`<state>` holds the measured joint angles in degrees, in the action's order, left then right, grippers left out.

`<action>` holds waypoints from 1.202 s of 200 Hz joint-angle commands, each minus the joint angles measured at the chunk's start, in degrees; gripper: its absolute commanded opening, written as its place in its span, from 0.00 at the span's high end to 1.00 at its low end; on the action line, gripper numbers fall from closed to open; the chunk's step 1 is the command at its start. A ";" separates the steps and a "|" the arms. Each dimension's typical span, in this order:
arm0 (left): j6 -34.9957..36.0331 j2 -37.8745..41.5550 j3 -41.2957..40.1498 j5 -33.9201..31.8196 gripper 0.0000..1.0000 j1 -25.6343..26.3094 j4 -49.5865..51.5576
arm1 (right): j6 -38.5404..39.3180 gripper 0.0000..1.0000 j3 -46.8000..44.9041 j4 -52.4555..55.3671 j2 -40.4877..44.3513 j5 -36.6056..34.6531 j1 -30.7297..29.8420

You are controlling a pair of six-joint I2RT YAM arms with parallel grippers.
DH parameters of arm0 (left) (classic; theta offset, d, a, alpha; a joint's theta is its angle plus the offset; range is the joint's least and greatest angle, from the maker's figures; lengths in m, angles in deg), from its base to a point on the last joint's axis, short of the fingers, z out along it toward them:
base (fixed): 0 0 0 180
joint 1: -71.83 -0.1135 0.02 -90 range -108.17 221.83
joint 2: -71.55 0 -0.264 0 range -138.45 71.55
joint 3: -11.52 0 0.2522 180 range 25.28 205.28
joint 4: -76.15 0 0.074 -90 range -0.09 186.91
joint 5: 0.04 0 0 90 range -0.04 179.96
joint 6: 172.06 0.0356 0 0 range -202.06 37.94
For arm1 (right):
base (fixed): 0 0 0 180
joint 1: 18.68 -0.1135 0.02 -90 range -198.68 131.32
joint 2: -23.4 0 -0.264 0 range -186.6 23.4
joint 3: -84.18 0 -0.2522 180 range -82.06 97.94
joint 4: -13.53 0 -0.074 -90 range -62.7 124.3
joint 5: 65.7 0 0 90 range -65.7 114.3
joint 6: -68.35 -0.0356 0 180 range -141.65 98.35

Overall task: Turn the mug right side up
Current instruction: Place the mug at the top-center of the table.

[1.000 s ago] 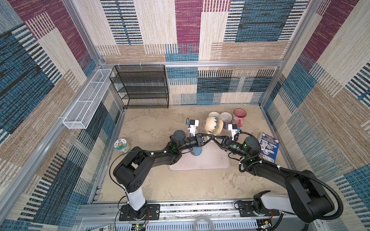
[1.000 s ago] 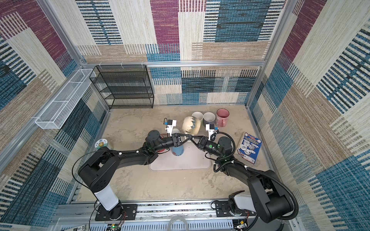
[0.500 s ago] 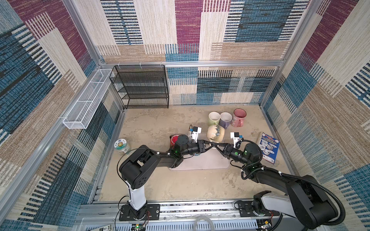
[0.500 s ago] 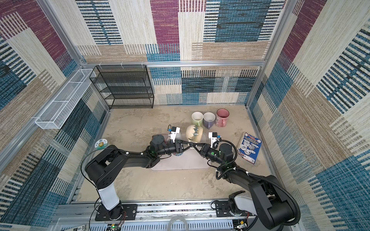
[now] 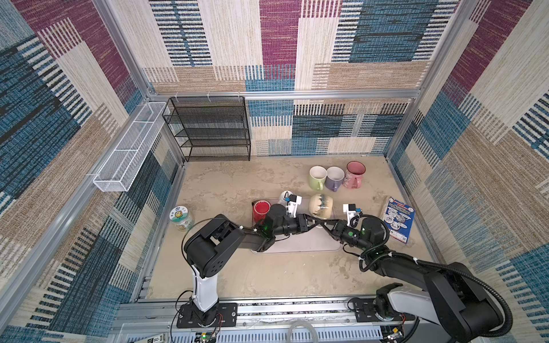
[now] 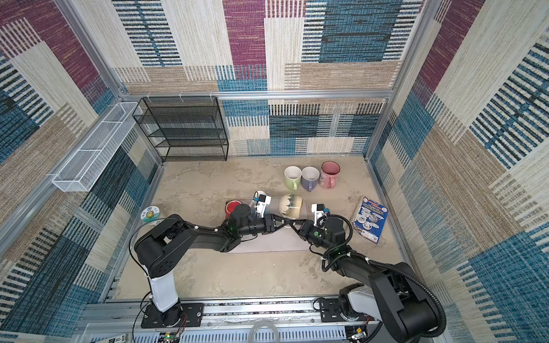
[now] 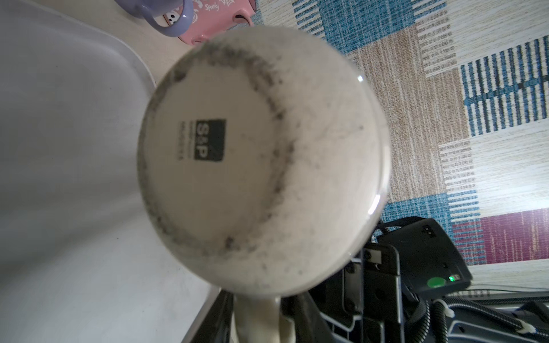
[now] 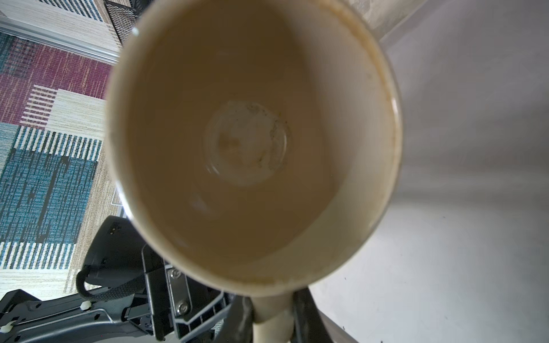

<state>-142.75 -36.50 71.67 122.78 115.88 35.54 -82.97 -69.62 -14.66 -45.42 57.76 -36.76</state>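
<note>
Right end effector [image 5: 323, 224] pinches the handle [image 8: 271, 317] of the mug [image 5: 320, 206], which lies sideways at the tray's [image 5: 297, 248] 1 o'clock, mouth toward 3 o'clock; left end effector's [image 5: 314, 222] grip I cannot tell; mid-flip, I judge, so next I must roll the mouth upward and seat the base.

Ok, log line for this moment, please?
cream blue-streaked ceramic mug: on its side above pale plastic tray, not upright | right gripper: shut on handle | left gripper: at handle, grip unclear

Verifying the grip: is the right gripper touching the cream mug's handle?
Touching. The right wrist view shows the mug handle pinched by the right gripper, with no gap on either side.
</note>
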 commanded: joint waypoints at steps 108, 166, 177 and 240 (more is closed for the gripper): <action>12.22 8.51 4.30 -4.25 0.25 1.03 21.65 | 6.87 1.00 4.05 5.92 5.49 -4.52 0.45; 19.14 14.17 7.87 -8.34 0.14 1.03 34.28 | 9.29 1.00 7.68 12.58 6.58 -6.09 0.44; 20.94 16.15 8.44 -9.98 0.11 1.04 37.50 | 10.31 1.00 8.57 13.95 6.85 -6.51 0.47; 28.75 25.90 11.79 -19.55 0.05 -0.03 56.14 | 17.96 1.00 17.17 22.96 3.58 -7.67 0.47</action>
<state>-118.90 -13.24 82.77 108.20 116.67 82.14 -70.12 -55.43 8.84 -40.56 50.78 -36.28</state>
